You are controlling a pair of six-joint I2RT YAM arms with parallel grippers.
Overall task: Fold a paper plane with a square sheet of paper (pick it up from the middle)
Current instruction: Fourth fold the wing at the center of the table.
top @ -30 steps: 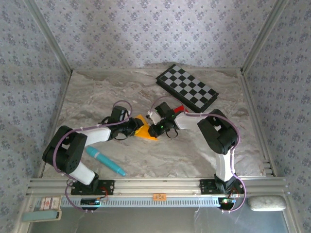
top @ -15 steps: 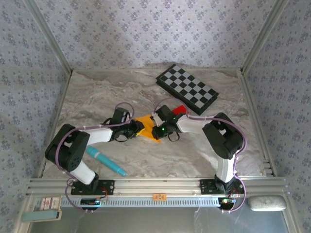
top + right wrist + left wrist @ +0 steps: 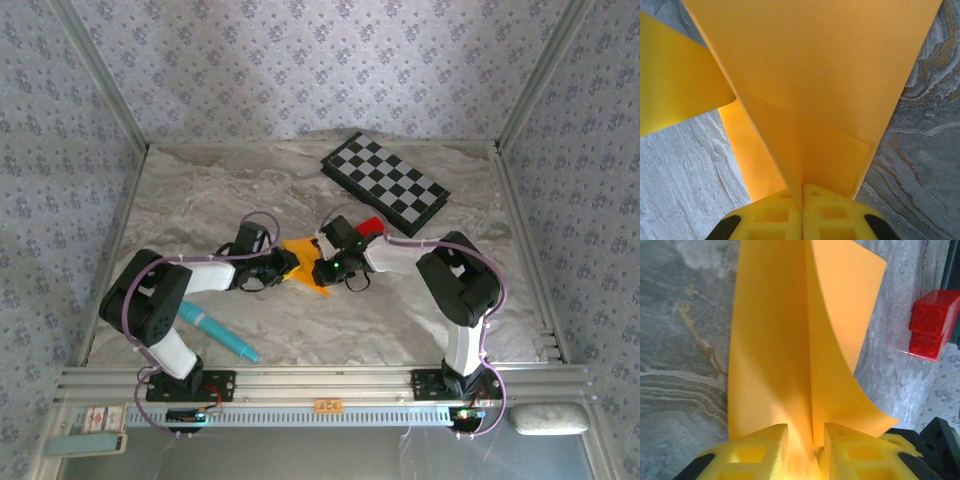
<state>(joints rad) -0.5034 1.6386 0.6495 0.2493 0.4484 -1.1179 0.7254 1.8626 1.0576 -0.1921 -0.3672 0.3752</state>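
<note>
paper plane (image 3: 303,262) | thin orange-yellow, creased, folded flaps | marbled table (image 3: 400,300)

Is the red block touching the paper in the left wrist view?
No, the red block lies apart from the paper, with bare table between them.

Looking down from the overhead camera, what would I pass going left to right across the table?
Teal pen → left tool → orange paper → right tool → red block → checkerboard.
</note>
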